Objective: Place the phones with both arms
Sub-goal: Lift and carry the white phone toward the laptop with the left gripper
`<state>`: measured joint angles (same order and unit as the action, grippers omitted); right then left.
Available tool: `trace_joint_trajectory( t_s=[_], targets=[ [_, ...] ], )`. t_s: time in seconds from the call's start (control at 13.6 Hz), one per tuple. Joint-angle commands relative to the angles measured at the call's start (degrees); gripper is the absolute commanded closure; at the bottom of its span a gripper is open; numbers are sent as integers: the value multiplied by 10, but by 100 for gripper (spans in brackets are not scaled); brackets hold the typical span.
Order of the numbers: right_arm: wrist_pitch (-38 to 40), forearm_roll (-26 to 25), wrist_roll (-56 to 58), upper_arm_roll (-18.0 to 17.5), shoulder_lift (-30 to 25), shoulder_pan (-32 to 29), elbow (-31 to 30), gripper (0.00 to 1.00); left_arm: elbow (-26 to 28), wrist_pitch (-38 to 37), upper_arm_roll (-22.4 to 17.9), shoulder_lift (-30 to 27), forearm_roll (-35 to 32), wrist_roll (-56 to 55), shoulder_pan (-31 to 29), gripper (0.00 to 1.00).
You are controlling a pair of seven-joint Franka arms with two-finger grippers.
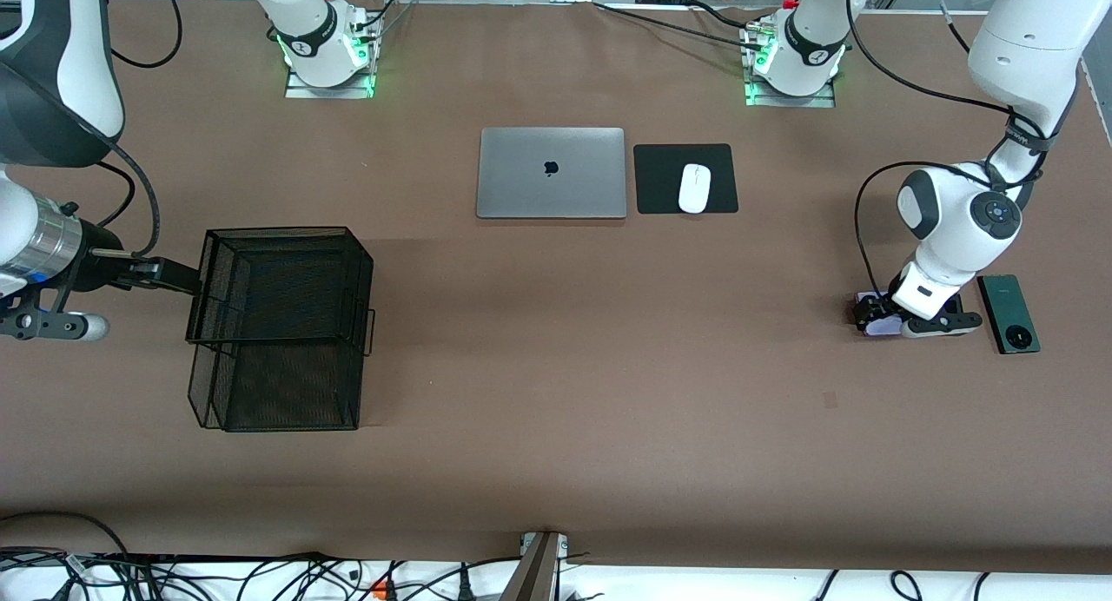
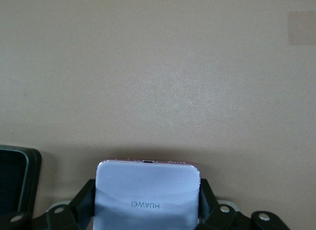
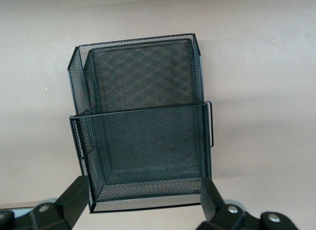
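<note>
Care is called for in the step judged to be in hand, the pickup of the lilac phone [image 2: 147,199] by the left hand [image 1: 879,317]: the pinch should be kept square across the phone's two edges and the lift made straight up, so that the slim body is not tipped out of the grip or dragged against the green phone [image 1: 1008,313].

Down at the table [image 1: 556,392], at the left arm's end, the left hand is seen with its fingers [image 2: 85,200] pressed against both sides of the lilac phone, which fills the gap between them and appears to lie flat on the table. The green phone lies just beside that hand, apart from it, flat on the table. A dark edge, probably the black phone [image 2: 17,183], is glimpsed beside the lilac one in the left wrist view.

At the right arm's end the right hand [image 3: 143,203] is open high above the table, beside the mesh basket.
</note>
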<state>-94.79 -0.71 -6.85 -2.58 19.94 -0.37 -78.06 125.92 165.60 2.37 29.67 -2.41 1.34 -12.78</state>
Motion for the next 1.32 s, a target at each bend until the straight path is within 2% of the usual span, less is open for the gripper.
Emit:
trace_joint_trajectory(
  t_s=[0.0,0.15,0.29,0.52,0.88,0.96,1.1,1.25],
  targets=[
    [5,3,-8,-3,-6,-3,-1,0,-86,-118,8,-1,9,-6,16,100],
    [5,2,-7,-3,-6,-3,-2,0,-167,-220,22,0,9,-16,27,100],
    [3,2,-3,-2,-6,-5,-1,0,-220,-261,24,7,13,-46,67,100],
    [4,2,1,-2,-6,-6,-1,0,-269,-265,24,41,14,-127,154,100],
    [4,3,0,-2,-6,-5,-1,0,-306,-266,21,72,7,-338,323,100],
    [2,3,-3,-2,-6,-5,-1,0,-333,-266,19,96,8,-386,364,100],
    [8,11,-4,-2,-6,-5,-1,0,-421,-295,12,154,7,-469,431,100],
    [21,11,0,0,-7,-5,-3,0,-501,-318,-20,205,7,-526,497,100]
  ],
)
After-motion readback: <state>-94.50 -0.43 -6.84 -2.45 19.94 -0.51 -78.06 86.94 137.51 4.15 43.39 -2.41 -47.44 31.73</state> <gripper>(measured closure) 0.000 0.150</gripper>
